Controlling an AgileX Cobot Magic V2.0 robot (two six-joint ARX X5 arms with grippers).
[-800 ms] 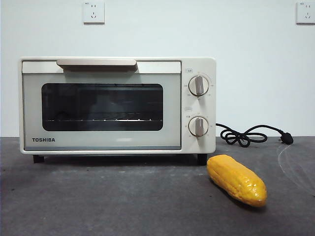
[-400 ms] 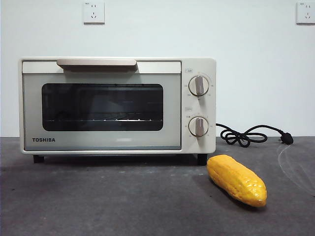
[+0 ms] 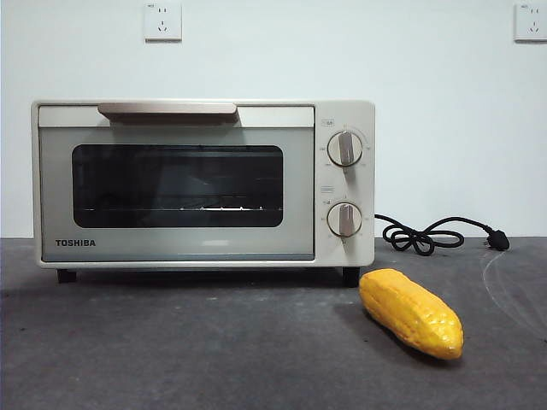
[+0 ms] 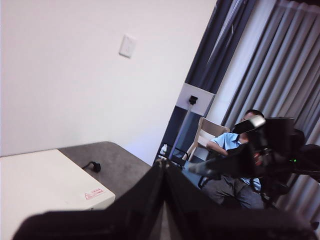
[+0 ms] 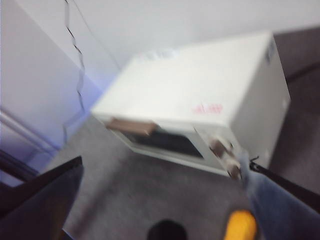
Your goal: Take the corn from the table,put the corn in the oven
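1. A cream-white boxy toaster oven [image 3: 203, 184] with a dark glass window is sitting on the left half of the flat dark grey table [image 3: 171, 350], its door shut beneath a beige bar handle [image 3: 167, 109].
2. Two round knobs [image 3: 344, 148] are standing one above the other on the oven's right panel.
3. A glossy yellow-orange toy corn cob [image 3: 411, 312] is lying on the table just in front of the oven's right corner, untouched.
4. A black cord [image 3: 436, 235] is trailing behind, to the right.
5. The left gripper [image 4: 165, 172] is pointing out over the oven's top, jaws pressed together.
6. The right gripper [image 5: 165, 200] is hanging above the table in front of the oven, jaws spread wide, empty.
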